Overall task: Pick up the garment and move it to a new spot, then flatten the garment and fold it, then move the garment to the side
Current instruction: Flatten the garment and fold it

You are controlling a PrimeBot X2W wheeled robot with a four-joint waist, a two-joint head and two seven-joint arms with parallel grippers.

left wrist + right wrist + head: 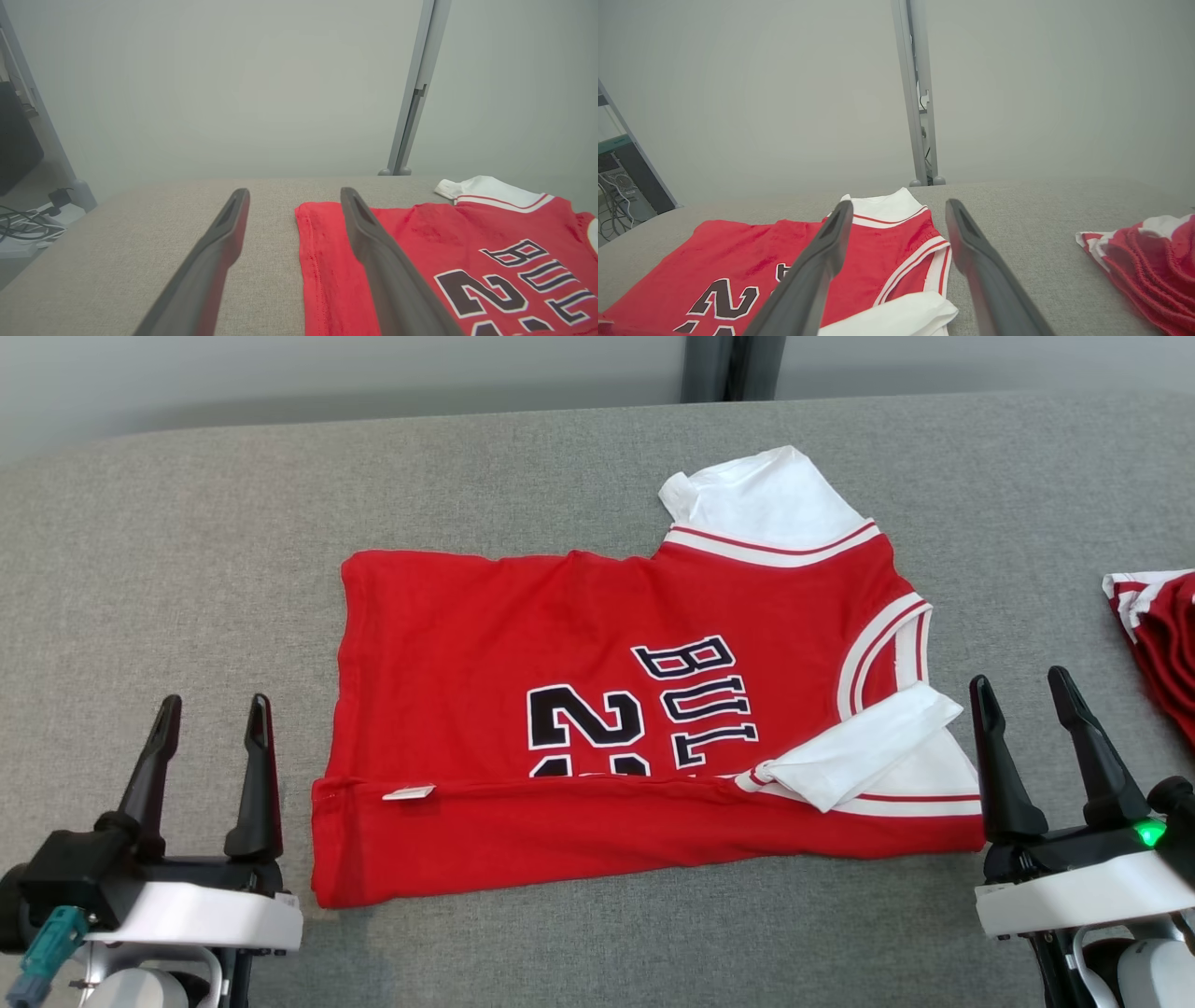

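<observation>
Red jersey point(523, 644), white-trimmed, with black lettering "BUL" and numerals outlined in white, lies at the centre of the head view on the grey fabric surface point(168, 569). Its lower long edge in the frame is folded up over the body, forming a red band along the bottom side, with a small white tag point(409, 792) at the left end of the fold. At the upper right of the jersey, one white sleeve point(761, 504) lies spread flat. At its lower right, a second white sleeve point(864, 756) is turned over onto the red front beside the armhole trim. Lower left of the frame: left gripper point(215, 703), fingers parted wide and holding nothing, near the jersey's left edge and apart from the cloth. Lower right of the frame: right gripper point(1019, 679), fingers likewise spread wide and empty, just beside the turned sleeve; contact cannot be told. Right edge of the frame: bunched red-and-white cloth point(1162, 625), well apart from the jersey. Right wrist view, top centre: grey upright post point(917, 93) behind the surface's far edge, against a pale wall point(738, 93).
</observation>
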